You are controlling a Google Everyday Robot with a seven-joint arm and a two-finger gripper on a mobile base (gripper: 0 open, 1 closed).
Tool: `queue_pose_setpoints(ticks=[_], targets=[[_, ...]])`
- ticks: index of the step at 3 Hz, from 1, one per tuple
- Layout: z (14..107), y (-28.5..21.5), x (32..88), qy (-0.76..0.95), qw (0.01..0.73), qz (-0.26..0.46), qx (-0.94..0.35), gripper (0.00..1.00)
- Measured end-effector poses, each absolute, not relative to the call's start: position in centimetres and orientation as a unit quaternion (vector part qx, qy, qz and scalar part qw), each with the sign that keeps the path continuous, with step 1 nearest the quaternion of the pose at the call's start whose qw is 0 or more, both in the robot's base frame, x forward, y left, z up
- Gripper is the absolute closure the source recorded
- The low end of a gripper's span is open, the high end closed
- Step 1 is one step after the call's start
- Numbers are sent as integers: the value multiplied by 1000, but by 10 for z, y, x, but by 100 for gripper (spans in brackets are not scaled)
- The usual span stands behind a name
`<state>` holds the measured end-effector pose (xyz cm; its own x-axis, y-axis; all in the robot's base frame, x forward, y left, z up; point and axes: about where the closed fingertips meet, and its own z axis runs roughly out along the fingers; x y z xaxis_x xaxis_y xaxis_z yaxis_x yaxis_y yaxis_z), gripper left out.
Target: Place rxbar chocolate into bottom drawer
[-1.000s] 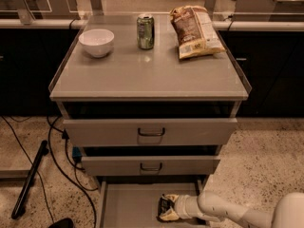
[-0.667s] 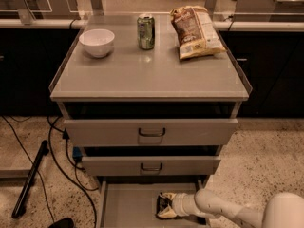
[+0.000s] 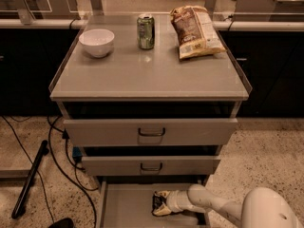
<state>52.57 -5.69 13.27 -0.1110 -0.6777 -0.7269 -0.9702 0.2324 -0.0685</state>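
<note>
Claw: the claw [image 3: 160, 203] is down low inside the bottom drawer [image 3: 122, 209], pointing left, with its pale fingers [image 3: 162, 194] closed around a dark bar.
Rxbar chocolate: the rxbar chocolate [image 3: 156, 202] sits right between the claw's fingers, gripped there, just above the drawer's grey floor; whether it touches the floor cannot be told.
Bottom drawer: pulled out, and the claw hangs over the right half of its tray, with bare grey floor stretching away to the claw's left.
Arm: the white arm [image 3: 211, 204] runs off to the right of the claw and ends in a big rounded casing at the lower right corner.
Middle drawer: the middle drawer [image 3: 151, 166] is directly above the claw, slightly out, dark handle in the centre.
Top drawer: the top drawer [image 3: 151, 131] is higher up again, also ajar.
Worktop: the worktop [image 3: 152, 75] lies well above the claw.
Bowl: a white bowl [image 3: 97, 42] stands far up and to the left of the claw.
Can: a green can [image 3: 146, 32] stands upright almost straight above the claw, at the back.
Chip bag: a brown and white chip bag [image 3: 195, 31] lies flat, up and to the right of the claw.
Floor: black cables [image 3: 57, 160] and a dark pole [image 3: 29, 179] lie off to the claw's left.
</note>
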Motion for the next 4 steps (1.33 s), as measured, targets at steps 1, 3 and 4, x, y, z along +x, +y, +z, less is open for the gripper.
queue_pose_setpoints(ticks=[1, 3, 4], targets=[[119, -50, 529, 705, 328, 225, -587, 100], [116, -50, 530, 704, 328, 225, -588, 62], [116, -50, 530, 704, 328, 225, -588, 37]])
